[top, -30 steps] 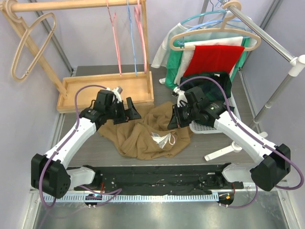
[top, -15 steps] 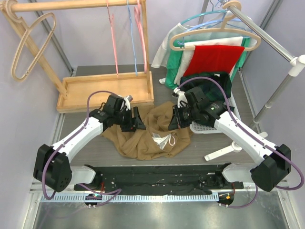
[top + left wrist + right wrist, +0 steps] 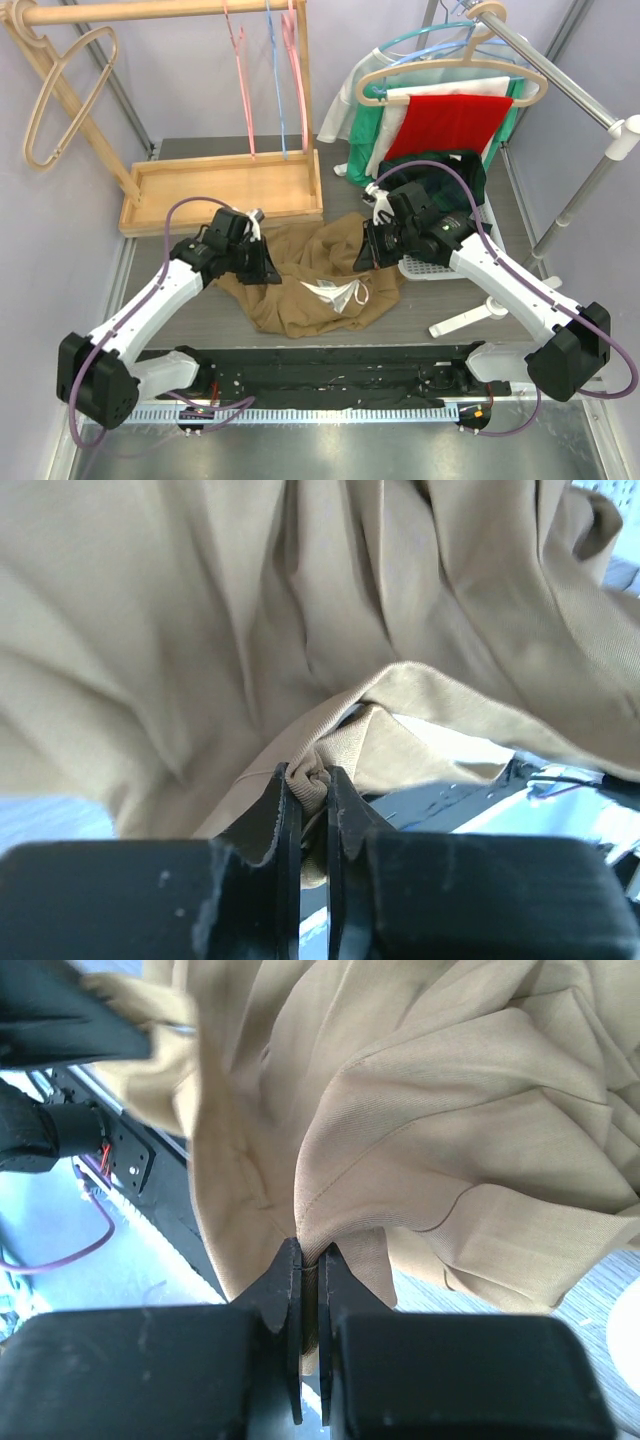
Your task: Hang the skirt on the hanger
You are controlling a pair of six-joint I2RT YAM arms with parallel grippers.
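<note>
Crumpled tan cloth skirt lies centre frame on the grey table. Left gripper: jaws clamped on a thin fold. Right gripper: jaws pinching another edge. Shallow bites both, so a brisk lift could pull the cloth free.

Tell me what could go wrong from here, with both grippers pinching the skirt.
1. The left gripper pinches only a small bunched fold of the skirt at its tips; lifting may pull it free.
2. The right gripper holds a thin pleat, and the cloth lies crumpled between the two, so it may rise twisted.
</note>
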